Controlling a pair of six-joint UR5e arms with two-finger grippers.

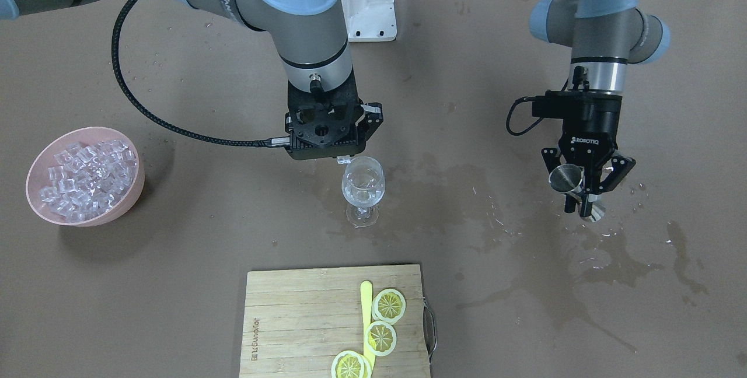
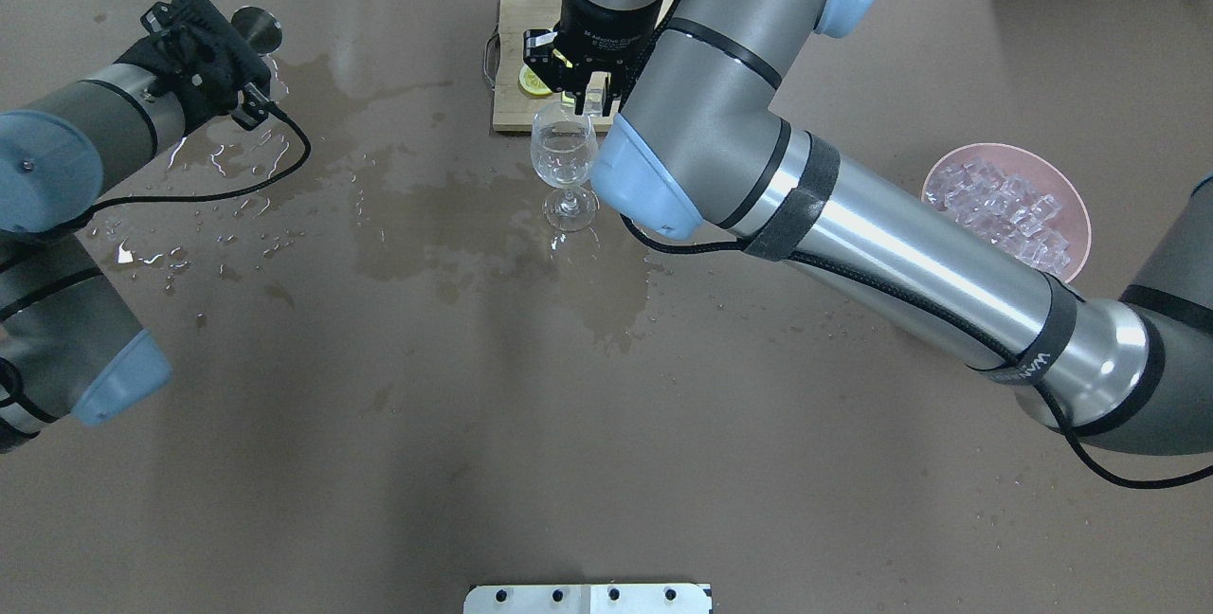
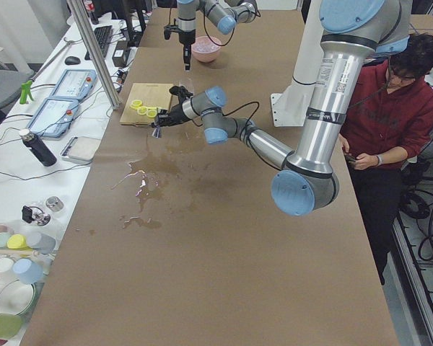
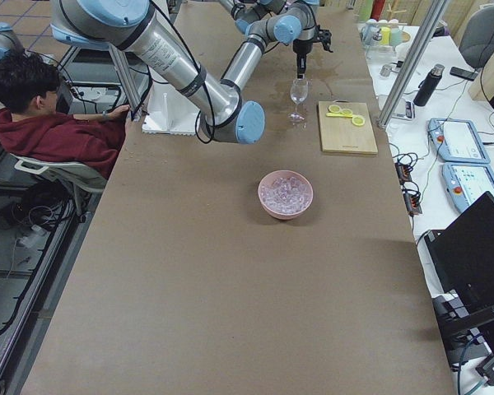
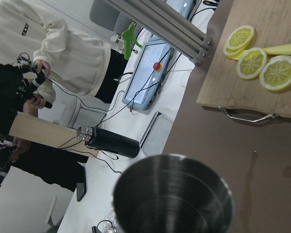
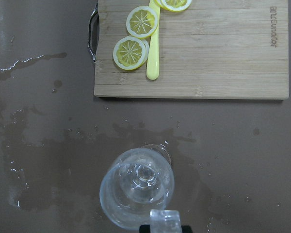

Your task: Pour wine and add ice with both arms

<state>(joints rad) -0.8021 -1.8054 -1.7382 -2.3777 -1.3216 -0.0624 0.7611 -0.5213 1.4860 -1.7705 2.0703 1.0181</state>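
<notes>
**A:** Where is the ice point(image 1: 87, 172)?

**B:** Most of it is heaped in the pink bowl point(image 1: 125, 206), which stands well apart from the stemmed glass point(image 1: 363, 188), towards the robot's right. A single cube point(image 6: 164, 217) is pinched in the narrow jaws of the right gripper point(image 2: 592, 102). It hangs just over the glass's rim, on the side nearer the robot.

**A:** And the wine point(image 1: 363, 195)?

**B:** A little clear liquid lies at the bottom of the glass's bowl. The glass stands upright on the brown table point(image 1: 204, 249), between the robot and the cutting board point(image 1: 303, 319).

**A:** What does the left gripper point(image 1: 579, 207) hold?

**B:** Its fingers are closed on a steel cup point(image 1: 565, 178), which it carries clear of the table and tipped over on its side. The left wrist view looks straight into the cup's mouth, and how much is inside cannot be told. The cup is far from the glass, above dark wet stains point(image 1: 613, 261) on the tabletop.

**A:** Is anything on the board?

**B:** Three lemon slices point(image 1: 389, 305) lie beside a pale yellow stick point(image 1: 366, 308), near the handle end.
</notes>
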